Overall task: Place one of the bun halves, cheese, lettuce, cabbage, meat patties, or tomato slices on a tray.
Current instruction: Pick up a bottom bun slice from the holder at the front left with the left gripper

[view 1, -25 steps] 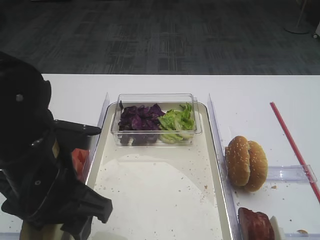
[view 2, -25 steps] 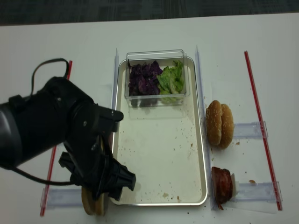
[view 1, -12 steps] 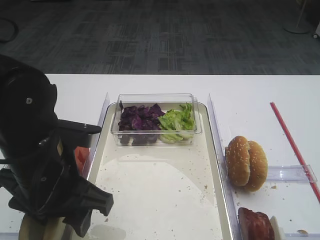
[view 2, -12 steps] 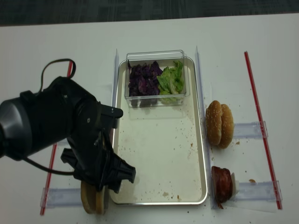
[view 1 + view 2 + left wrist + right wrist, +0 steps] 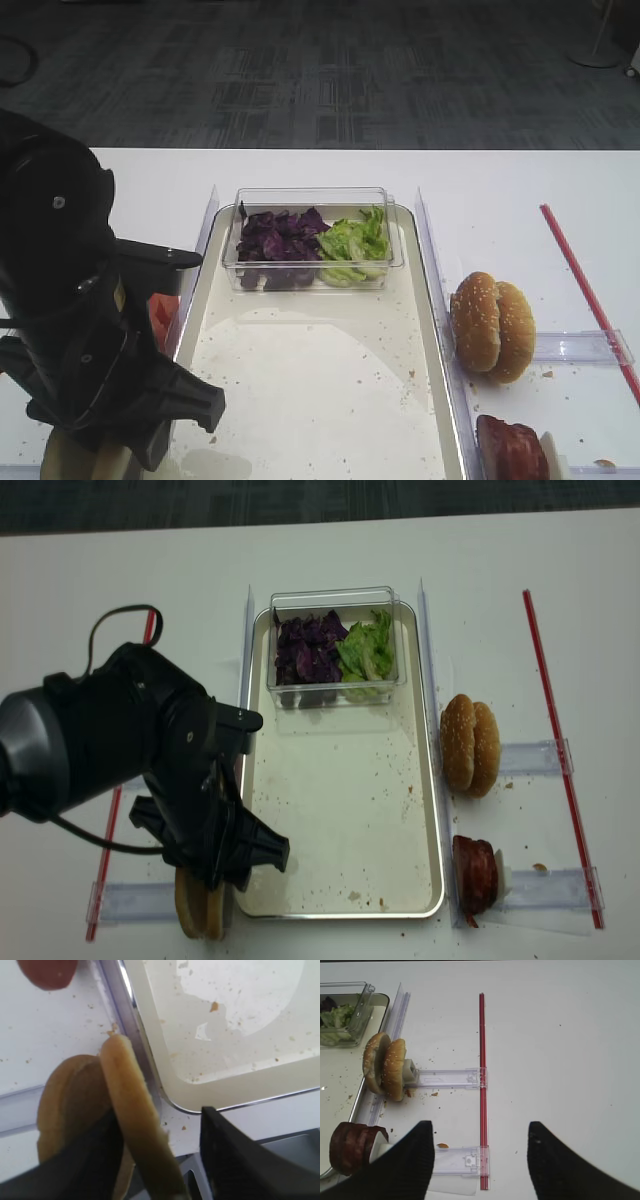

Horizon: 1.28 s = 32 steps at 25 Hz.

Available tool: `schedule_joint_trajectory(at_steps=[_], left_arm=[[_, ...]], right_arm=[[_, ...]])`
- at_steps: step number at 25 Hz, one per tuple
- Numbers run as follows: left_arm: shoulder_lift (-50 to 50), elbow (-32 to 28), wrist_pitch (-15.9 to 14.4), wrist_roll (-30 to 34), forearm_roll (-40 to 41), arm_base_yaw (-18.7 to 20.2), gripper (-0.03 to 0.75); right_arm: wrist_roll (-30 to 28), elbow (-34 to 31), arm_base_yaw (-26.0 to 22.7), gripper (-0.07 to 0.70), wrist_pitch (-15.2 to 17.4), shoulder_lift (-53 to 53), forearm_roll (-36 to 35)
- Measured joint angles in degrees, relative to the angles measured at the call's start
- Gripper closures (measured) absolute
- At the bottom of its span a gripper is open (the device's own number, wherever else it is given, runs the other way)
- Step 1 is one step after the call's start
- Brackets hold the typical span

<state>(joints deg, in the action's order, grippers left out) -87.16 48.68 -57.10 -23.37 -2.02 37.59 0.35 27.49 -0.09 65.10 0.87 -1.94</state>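
Bright even light, blurry wrist close-up

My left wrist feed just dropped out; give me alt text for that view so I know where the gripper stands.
The left gripper straddles an upright plain bun half, one dark finger on each side; a second bun half stands behind it. The tray corner, crumb-speckled, lies just to the right, and a tomato slice shows at top left.

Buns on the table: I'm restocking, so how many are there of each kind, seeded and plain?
sesame-seeded buns: 2
plain bun halves: 2
Total: 4
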Motion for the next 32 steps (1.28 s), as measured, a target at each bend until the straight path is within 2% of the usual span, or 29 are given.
schedule_joint_trajectory(at_steps=[4, 12, 25, 32], left_arm=[[0.0, 0.0, -0.1, -0.1, 0.3, 0.0, 0.435], [-0.1, 1.0, -2.2, -1.8, 3.2, 0.0, 0.482], [-0.1, 1.1, -3.0, -2.0, 4.4, 0.0, 0.624], [-0.1, 1.1, -3.0, -2.0, 4.5, 0.0, 0.643]], right_arm=[[0.0, 0.0, 0.0, 0.186, 0.0, 0.0, 0.0], [-0.3, 0.0, 0.0, 0.186, 0.0, 0.0, 0.0], [-0.3, 0.0, 0.0, 0.186, 0.0, 0.0, 0.0], [-0.3, 0.0, 0.0, 0.186, 0.0, 0.0, 0.0]])
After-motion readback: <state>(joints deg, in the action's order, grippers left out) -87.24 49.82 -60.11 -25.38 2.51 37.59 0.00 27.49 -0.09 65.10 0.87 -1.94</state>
